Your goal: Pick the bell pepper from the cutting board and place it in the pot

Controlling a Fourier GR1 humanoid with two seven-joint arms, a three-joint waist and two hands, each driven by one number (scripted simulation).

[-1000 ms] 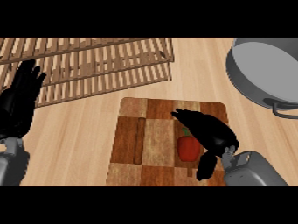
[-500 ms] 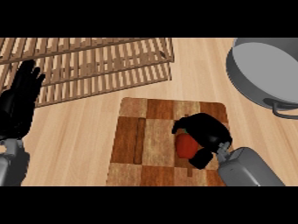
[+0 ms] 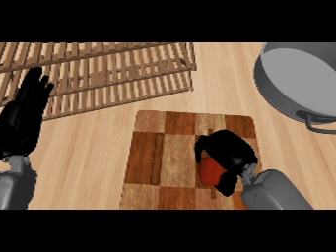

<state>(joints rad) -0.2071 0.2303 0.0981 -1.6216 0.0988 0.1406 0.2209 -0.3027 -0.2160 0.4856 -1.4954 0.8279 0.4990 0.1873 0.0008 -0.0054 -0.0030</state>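
A slatted wooden rack [image 3: 105, 74] lies at the far left of the surface [image 3: 90, 142]. Right of it, nearer, the checkered cutting board [image 3: 163, 157] carries the red bell pepper [image 3: 210, 172] on its near right part. At the far right the grey pot [image 3: 301, 78] stands well apart from the board, showing its plain grey inside; the pepper is on the board, not in the pot.

Since half a second ago the left hand, the pepper and the pot have kept their places, while the right hand's fingers have curled more closely over the pepper; a second ago they lay straighter across it.

The left hand [image 3: 21, 120] rests at the left edge, fingers straight and pointing far, holding nothing. The right hand [image 3: 228, 147] arches over the pepper from the near right, fingers and thumb curled round it, its grey forearm entering at the lower edge.
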